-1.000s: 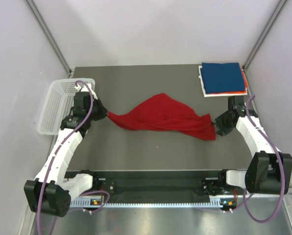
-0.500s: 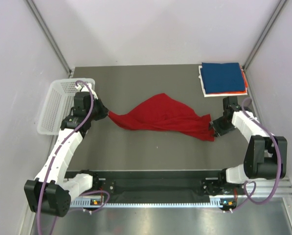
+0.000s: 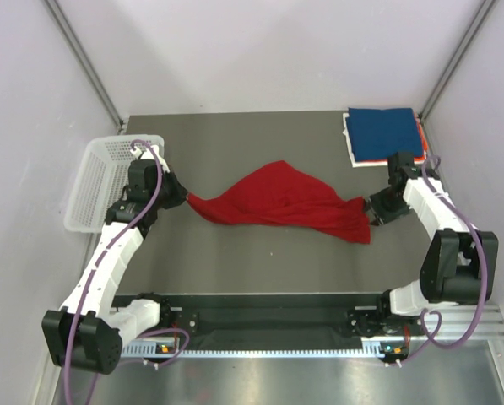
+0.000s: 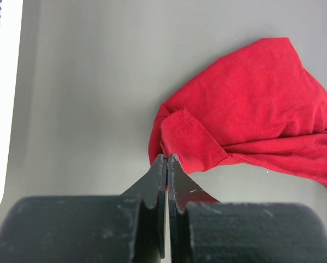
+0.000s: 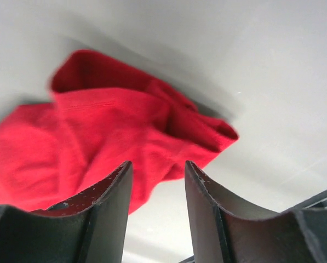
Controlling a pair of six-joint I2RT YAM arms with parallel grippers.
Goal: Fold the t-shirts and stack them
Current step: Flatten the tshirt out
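In the top view, a large, bright red t-shirt (image 3: 281, 202) of soft cloth was seen lying crumpled in the middle of the dark grey table (image 3: 235, 139), stretched between the 2 arms. Its left corner was held by the left gripper (image 3: 184, 200), just beside the white mesh plastic basket (image 3: 95, 181). The right gripper (image 3: 371, 211) was placed at the right end of the shirt. A folded dark blue t-shirt (image 3: 387, 135) was seen in the far right corner, on top of white and orange folded ones.

In the left wrist view, the left gripper (image 4: 167, 159) was fully closed, and an edge of the red t-shirt (image 4: 245, 109) was pinched at its tips.

In the right wrist view, the right gripper (image 5: 156, 164) was about half open. The red t-shirt (image 5: 108, 120) was seen, blurred, just in front of the jaws, and nothing was gripped.
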